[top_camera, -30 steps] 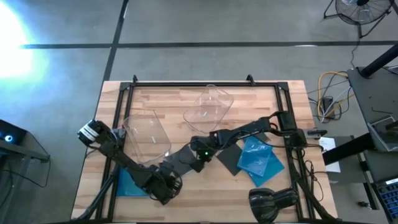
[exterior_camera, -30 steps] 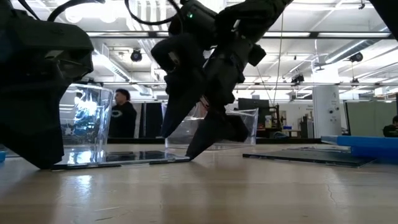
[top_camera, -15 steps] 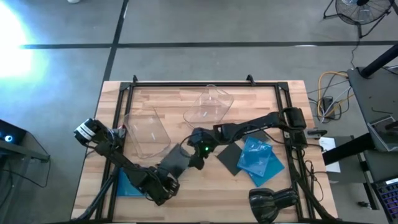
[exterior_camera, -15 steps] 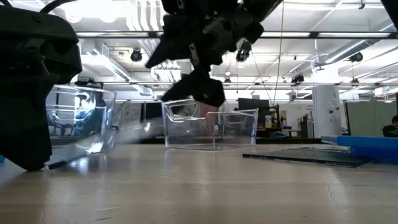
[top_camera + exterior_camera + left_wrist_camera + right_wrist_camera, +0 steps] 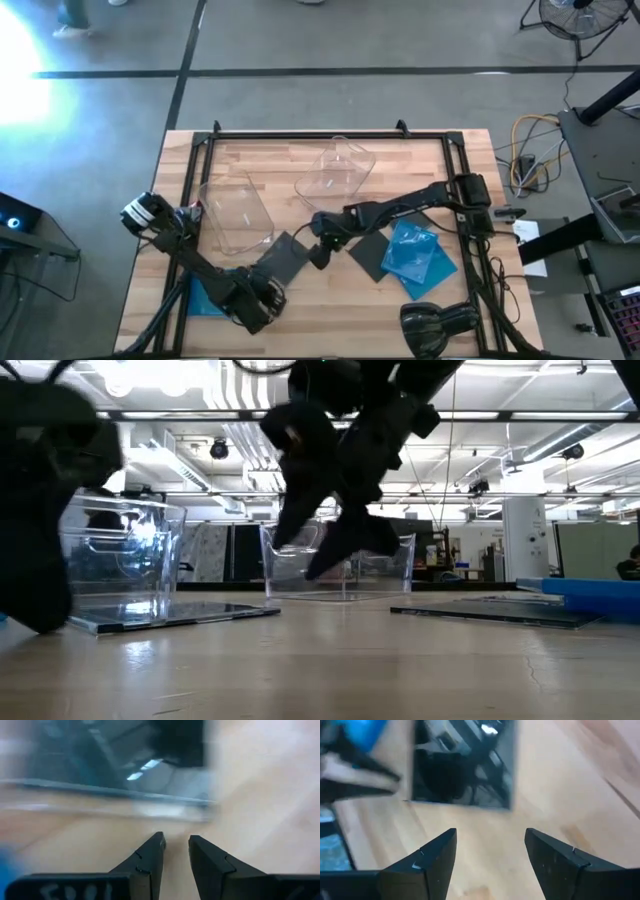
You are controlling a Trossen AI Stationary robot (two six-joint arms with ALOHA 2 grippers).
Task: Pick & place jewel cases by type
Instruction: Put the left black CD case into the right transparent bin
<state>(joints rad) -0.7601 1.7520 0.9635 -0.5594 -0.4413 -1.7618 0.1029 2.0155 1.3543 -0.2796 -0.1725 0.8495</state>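
A wood bench [image 5: 330, 300] sits on a grey floor, with jewel cases spread out on it.
The right claw [image 5: 318, 252] is wide open and holds nothing; it hangs just over the edge of a dark case [image 5: 281, 259] lying flat near the middle. The left claw [image 5: 262, 297] is low at the front, its fingers [image 5: 150, 857] only a little apart, holding nothing, with the same dark case just ahead of it. A blue case [image 5: 207, 297] lies under the left arm. More blue cases [image 5: 420, 255] and another dark case [image 5: 368, 253] lie to the right. Two clear trays [image 5: 236, 216] stand behind. Both arms are close together here, so I think they could bump. The thin flat case could also slide away instead of lifting, or knock the near tray.
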